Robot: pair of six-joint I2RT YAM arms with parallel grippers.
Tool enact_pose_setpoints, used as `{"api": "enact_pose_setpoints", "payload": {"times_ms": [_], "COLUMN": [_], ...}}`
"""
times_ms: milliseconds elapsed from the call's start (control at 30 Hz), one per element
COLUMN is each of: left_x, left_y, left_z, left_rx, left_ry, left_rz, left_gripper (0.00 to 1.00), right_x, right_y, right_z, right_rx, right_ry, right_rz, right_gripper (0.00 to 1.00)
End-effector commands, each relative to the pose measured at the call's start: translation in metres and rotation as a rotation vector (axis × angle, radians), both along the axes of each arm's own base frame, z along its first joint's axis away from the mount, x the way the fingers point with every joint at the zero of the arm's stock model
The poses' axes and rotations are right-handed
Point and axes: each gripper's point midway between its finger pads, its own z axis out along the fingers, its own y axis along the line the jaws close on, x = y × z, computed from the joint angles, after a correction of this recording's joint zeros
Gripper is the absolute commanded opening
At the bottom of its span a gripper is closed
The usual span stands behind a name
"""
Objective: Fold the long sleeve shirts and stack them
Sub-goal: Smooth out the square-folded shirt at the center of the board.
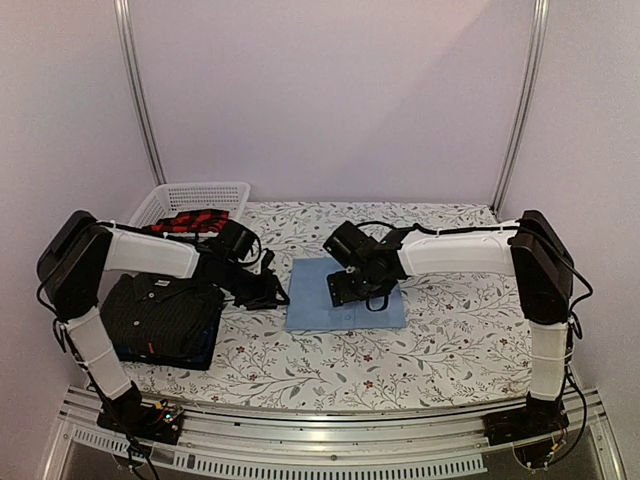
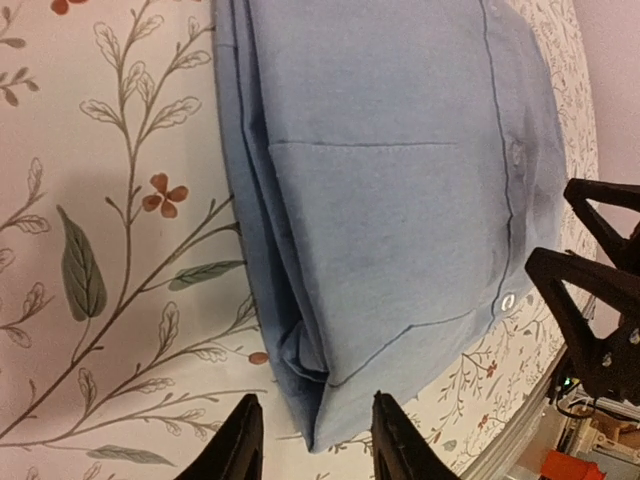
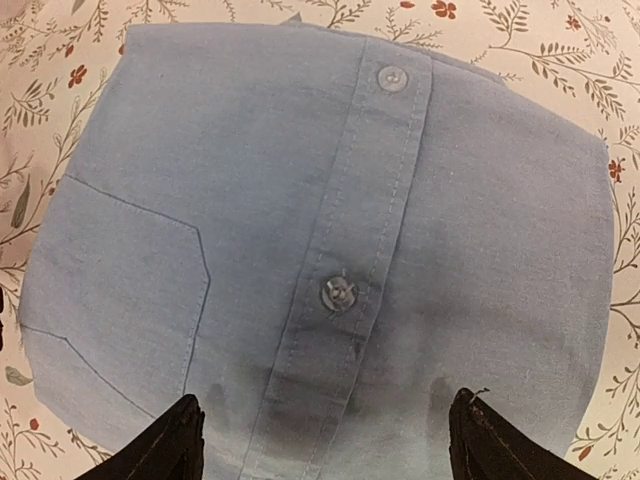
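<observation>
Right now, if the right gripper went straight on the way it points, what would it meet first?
The folded light blue shirt: the right gripper, open, points down onto its button placket. The gap above the cloth is hard to judge.

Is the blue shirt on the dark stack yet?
No, the light blue shirt lies on the tablecloth, apart from the dark stack.

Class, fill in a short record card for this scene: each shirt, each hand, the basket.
Light blue shirt: folded, buttons up, centre of table
Black pinstriped shirt: folded, at left, under the left arm
Left hand: open, at the blue shirt's folded edge
Right hand: open, over the blue shirt's button placket
Basket: white, back left, holds red-and-black cloth
</observation>
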Motion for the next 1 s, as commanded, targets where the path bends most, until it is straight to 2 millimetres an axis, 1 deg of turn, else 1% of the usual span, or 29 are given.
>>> {"api": "enact_pose_setpoints", "payload": {"times_ms": [0, 133, 200, 267, 333, 467, 533, 733, 867, 967], "left_x": [0.015, 0.021, 0.023, 0.024, 0.024, 0.024, 0.025, 0.027, 0.022, 0.02], "left_y": [-0.003, -0.004, -0.002, -0.001, 0.001, 0.001, 0.001, -0.001, -0.003, -0.003], "left_z": [-0.004, -0.015, -0.022, -0.026, -0.033, -0.041, -0.044, -0.053, -0.062, -0.067], "left_rx": [-0.028, -0.002, 0.023, 0.036, 0.06, 0.085, 0.099, 0.12, 0.134, 0.146], "left_ry": [0.003, 0.019, 0.028, 0.037, 0.049, 0.07, 0.077, 0.108, 0.135, 0.149], "left_rz": [0.011, 0.013, 0.024, 0.033, 0.042, 0.052, 0.06, 0.084, 0.083, 0.087], "left_gripper": [0.41, 0.44, 0.44, 0.44, 0.44, 0.41, 0.39, 0.35, 0.31, 0.25], "right_x": [0.015, 0.011, 0.007, 0.004, 0.003, 0.003, 0.004, 0.006, 0.007, 0.007], "right_y": [-0.015, -0.016, -0.018, -0.02, -0.02, -0.017, -0.012, -0.001, -0.004, -0.009], "right_z": [-0.027, -0.054, -0.063, -0.066, -0.065, -0.051, -0.04, 0.003, 0.025, 0.035], "right_rx": [-0.071, -0.11, -0.119, -0.115, -0.11, -0.077, -0.048, 0.043, 0.066, 0.077], "right_ry": [0.01, 0.052, 0.069, 0.078, 0.075, 0.057, 0.042, -0.018, -0.061, -0.077], "right_rz": [-0.049, -0.034, -0.033, -0.034, -0.032, -0.02, -0.007, 0.024, 0.023, 0.019], "right_gripper": [0.83, 0.82, 0.82, 0.82, 0.83, 0.83, 0.84, 0.84, 0.85, 0.85]}}
